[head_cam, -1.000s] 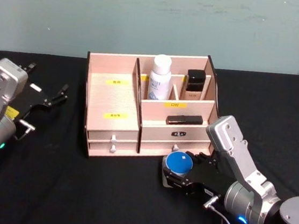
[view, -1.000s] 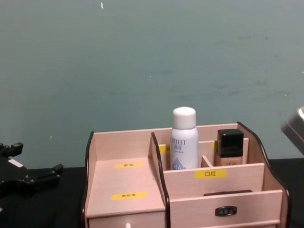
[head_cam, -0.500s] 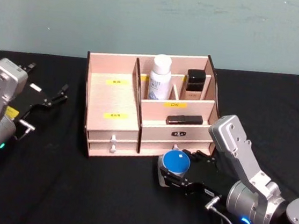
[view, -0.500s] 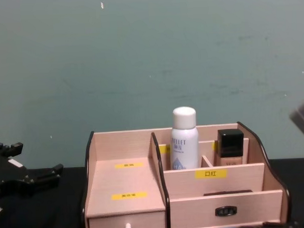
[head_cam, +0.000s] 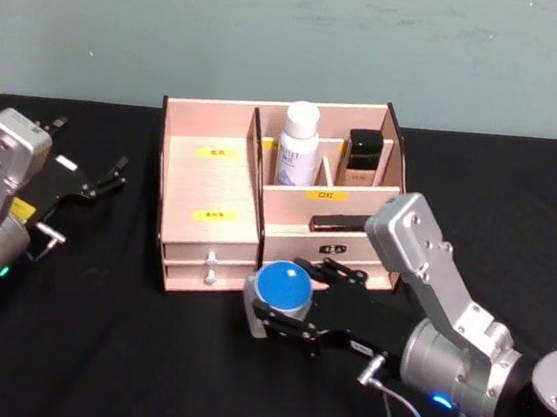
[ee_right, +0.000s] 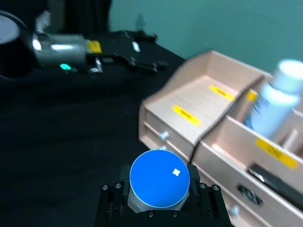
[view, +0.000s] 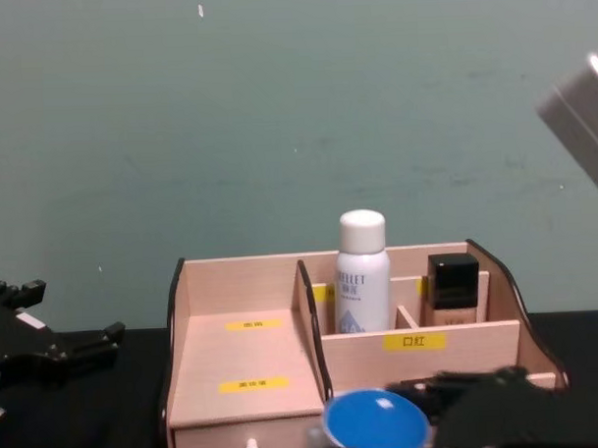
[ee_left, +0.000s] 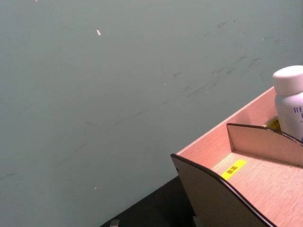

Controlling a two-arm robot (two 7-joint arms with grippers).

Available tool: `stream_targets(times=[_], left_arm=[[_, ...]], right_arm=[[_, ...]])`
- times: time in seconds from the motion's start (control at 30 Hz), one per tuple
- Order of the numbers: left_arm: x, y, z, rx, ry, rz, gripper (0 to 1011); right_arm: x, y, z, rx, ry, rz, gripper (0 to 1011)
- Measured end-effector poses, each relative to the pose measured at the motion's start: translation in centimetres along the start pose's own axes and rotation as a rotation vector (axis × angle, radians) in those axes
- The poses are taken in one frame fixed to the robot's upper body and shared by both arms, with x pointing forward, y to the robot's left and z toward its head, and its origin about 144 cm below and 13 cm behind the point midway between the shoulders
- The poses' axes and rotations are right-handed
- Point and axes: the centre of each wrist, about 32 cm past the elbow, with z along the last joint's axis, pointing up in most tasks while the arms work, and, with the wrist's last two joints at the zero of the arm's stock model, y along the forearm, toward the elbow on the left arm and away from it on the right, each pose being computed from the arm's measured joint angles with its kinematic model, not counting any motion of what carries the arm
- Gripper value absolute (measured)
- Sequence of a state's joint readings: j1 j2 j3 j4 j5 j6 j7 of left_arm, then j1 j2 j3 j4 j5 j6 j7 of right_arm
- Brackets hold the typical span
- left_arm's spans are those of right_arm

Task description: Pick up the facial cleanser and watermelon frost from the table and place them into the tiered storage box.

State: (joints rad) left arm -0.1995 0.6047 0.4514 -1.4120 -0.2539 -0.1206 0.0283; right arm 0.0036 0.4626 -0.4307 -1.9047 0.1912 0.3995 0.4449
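Observation:
My right gripper point(head_cam: 279, 311) is shut on a small round container with a blue lid point(head_cam: 283, 287), likely the watermelon frost, held just in front of the tiered storage box's point(head_cam: 212, 176) drawers. The right wrist view shows the blue lid point(ee_right: 159, 178) between the fingers point(ee_right: 111, 195), and it also rises at the chest view's lower edge point(view: 375, 424). A white bottle point(head_cam: 298, 145), apparently the facial cleanser, stands upright in a rear compartment of the box point(view: 247, 356). My left gripper point(head_cam: 88, 155) is held open above the table, left of the box.
A black-capped bottle point(head_cam: 363, 156) stands in the rear compartment beside the white one. A flat black item point(head_cam: 342, 222) lies in the lower right tier. The box's wide left tiers point(ee_right: 199, 97) carry only yellow labels. Black cloth covers the table.
My right gripper has risen and moved left with the blue-lidded container, from the box's right front to its middle front. The left arm has not moved.

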Motion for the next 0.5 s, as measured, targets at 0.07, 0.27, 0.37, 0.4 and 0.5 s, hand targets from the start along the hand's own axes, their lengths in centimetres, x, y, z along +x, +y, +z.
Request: stream_targets(times=[0.07, 0.27, 0.37, 0.4, 0.5], left_arm=[[0.0, 0.0, 0.0, 0.0, 0.0, 0.0, 1001], [0.0, 0.0, 0.0, 0.0, 0.0, 0.0, 1001], [0.0, 0.0, 0.0, 0.0, 0.0, 0.0, 1001], [0.0, 0.0, 0.0, 0.0, 0.0, 0.0, 1001], [0.0, 0.0, 0.0, 0.0, 0.0, 0.0, 1001]], right_arm=[[-0.1, 0.3, 0.4, 0.011, -0.01, 0.015, 730], [0.2, 1.8, 1.7, 0.035, -0.033, 0.048, 730], [0.6, 2.6, 2.2, 0.044, -0.038, 0.053, 730], [0.6, 2.9, 2.3, 0.045, -0.039, 0.054, 730], [1.0, 3.8, 2.7, 0.05, -0.042, 0.052, 730]])
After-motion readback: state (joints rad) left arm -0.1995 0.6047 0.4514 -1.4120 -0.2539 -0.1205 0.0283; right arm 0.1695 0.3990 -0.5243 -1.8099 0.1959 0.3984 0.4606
